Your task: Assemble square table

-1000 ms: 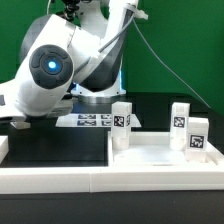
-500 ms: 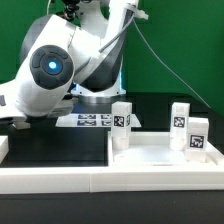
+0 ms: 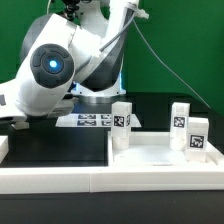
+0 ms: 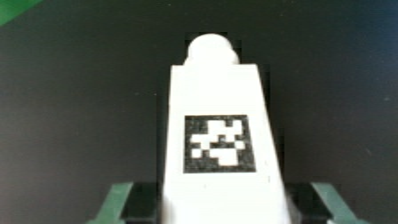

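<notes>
In the wrist view a white block leg point(image 4: 222, 110) with a black-and-white tag lies on the black surface. It sits between my green fingers point(image 4: 118, 203), and my gripper point(image 4: 222, 206) is closed on the leg. In the exterior view the white square table top point(image 3: 150, 160) lies at the right. Three tagged legs stand upright on it: one point(image 3: 121, 125) near its left corner and two point(image 3: 180, 118) point(image 3: 197, 135) at the right. The arm's body hides my gripper and the fourth leg at the exterior view's left.
The marker board point(image 3: 90, 120) lies flat at the back of the black surface. A long white rail point(image 3: 60, 180) edges the front. The arm's large white body point(image 3: 50, 75) fills the exterior view's upper left. A green backdrop stands behind.
</notes>
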Available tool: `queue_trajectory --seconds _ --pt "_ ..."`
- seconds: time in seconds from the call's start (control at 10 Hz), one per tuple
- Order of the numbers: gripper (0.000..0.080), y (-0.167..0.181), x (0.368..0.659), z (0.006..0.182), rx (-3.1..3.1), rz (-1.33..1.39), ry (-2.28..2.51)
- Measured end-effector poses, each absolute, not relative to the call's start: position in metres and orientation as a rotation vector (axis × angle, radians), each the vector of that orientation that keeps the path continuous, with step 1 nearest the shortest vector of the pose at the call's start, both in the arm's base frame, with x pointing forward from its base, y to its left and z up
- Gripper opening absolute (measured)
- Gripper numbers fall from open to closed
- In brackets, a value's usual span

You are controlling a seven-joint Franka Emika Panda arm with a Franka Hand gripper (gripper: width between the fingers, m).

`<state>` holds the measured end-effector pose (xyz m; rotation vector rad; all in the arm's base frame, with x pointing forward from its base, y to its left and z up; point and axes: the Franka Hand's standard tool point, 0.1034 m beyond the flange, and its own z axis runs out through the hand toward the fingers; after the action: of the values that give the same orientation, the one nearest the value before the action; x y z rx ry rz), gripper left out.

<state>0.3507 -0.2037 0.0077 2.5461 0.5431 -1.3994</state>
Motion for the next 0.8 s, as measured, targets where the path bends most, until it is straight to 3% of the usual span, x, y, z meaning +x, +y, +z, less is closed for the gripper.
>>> queue_trajectory --seconds 0.3,0.7,0.8 --pt "0.029 -0.203 0.358 0.016 2.555 -1.39 0.535" --pt "0.029 -0.184 0.402 0.08 2.563 -1.427 0.422" --pt "0.029 -0.188 0.41 0.086 2.576 -1.39 0.414"
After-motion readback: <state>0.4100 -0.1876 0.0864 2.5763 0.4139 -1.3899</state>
